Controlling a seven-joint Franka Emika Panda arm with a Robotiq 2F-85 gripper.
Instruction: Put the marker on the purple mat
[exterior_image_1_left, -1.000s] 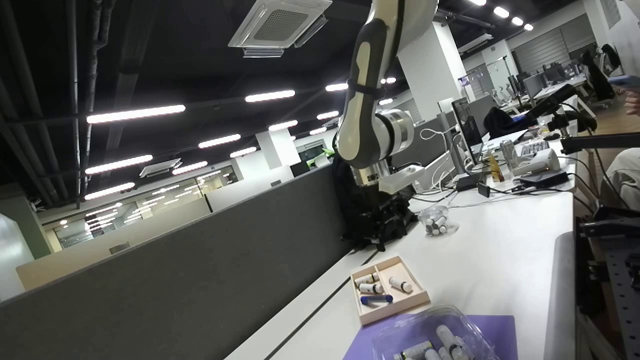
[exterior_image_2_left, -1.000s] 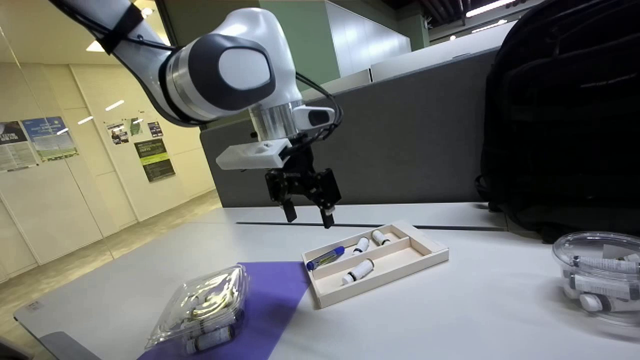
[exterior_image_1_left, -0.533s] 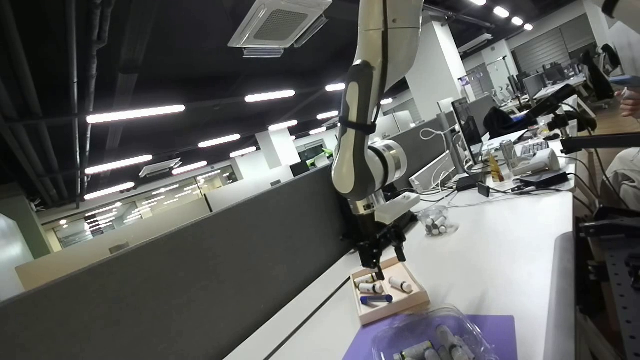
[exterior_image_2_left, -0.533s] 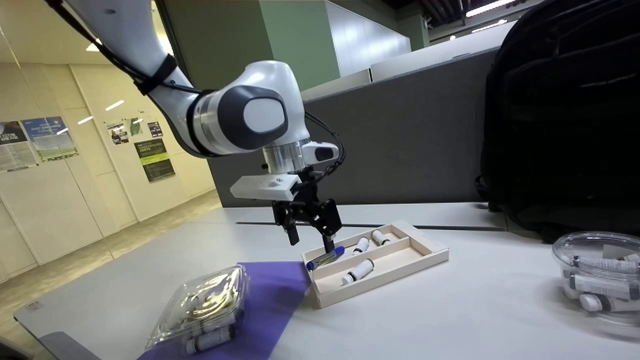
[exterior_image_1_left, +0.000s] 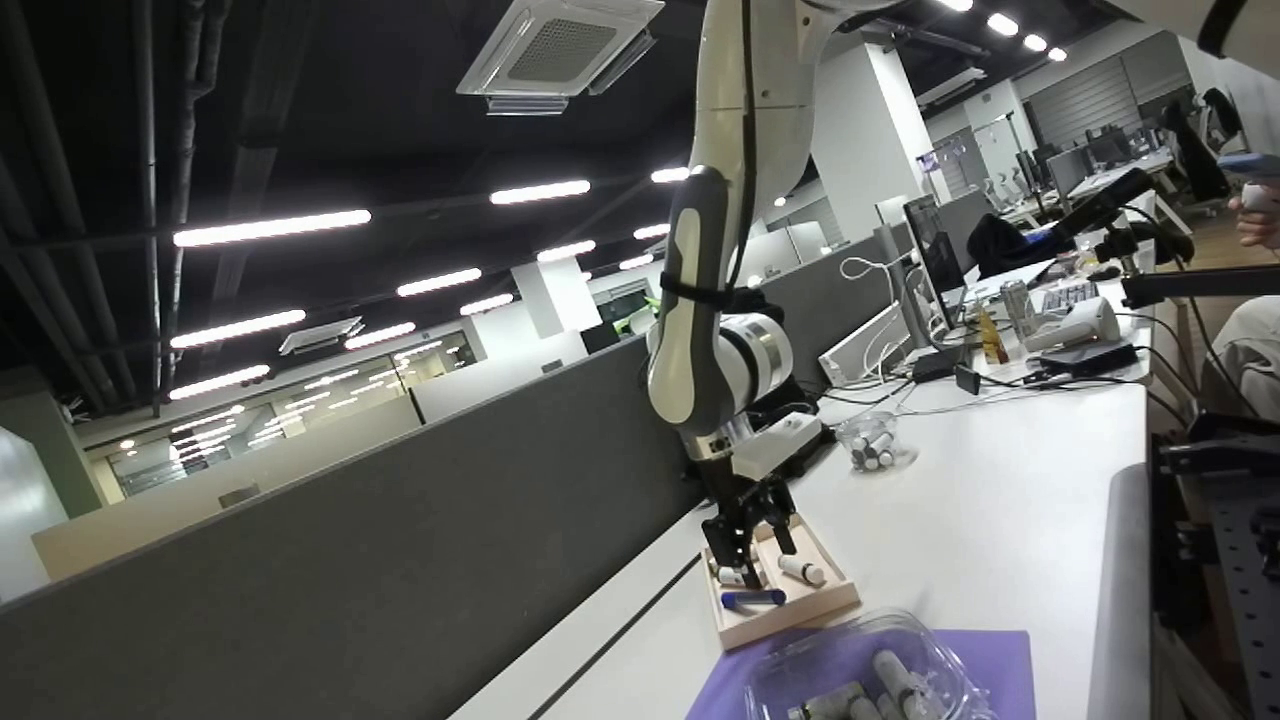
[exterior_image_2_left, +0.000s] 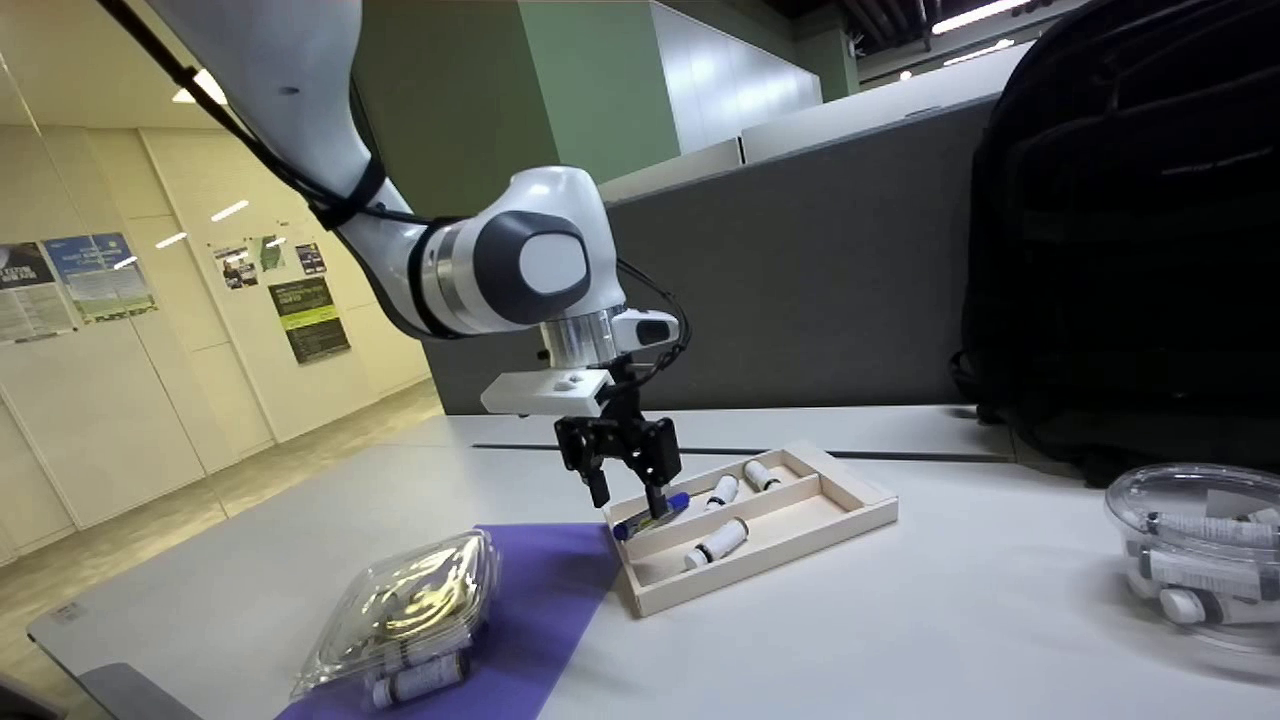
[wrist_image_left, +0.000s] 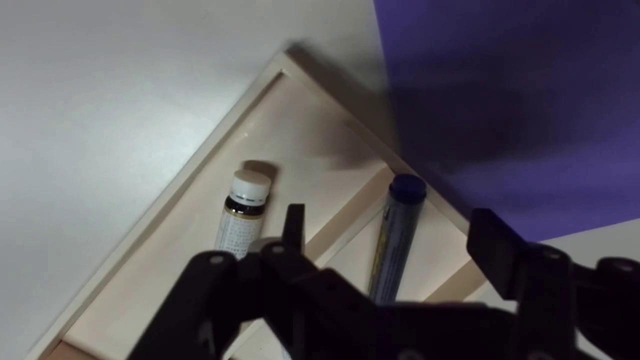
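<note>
The marker is dark with blue ends. It lies in a compartment of the light wooden tray (exterior_image_2_left: 770, 557), seen in both exterior views (exterior_image_1_left: 753, 598) (exterior_image_2_left: 636, 525) and in the wrist view (wrist_image_left: 396, 240). My gripper (wrist_image_left: 390, 231) is open, with its fingers on either side of the marker in the wrist view, apart from it. In both exterior views the gripper (exterior_image_1_left: 771, 562) (exterior_image_2_left: 628, 498) is low over the tray, one finger partly in front of the marker. The purple mat (exterior_image_2_left: 545, 585) lies flat beside the tray's end; it also shows in the wrist view (wrist_image_left: 510, 110).
Several white bottles lie in the tray, one (exterior_image_2_left: 717, 543) in the nearer compartment. A clear plastic box (exterior_image_2_left: 405, 610) with bottles stands on the mat. A round clear tub (exterior_image_2_left: 1195, 560) of bottles and a black backpack (exterior_image_2_left: 1130, 250) stand farther along the table, beside a grey partition (exterior_image_1_left: 450, 540).
My gripper has come down toward the tray, from well above it to close over the marker. It stays open. The marker, tray and mat have not moved.
</note>
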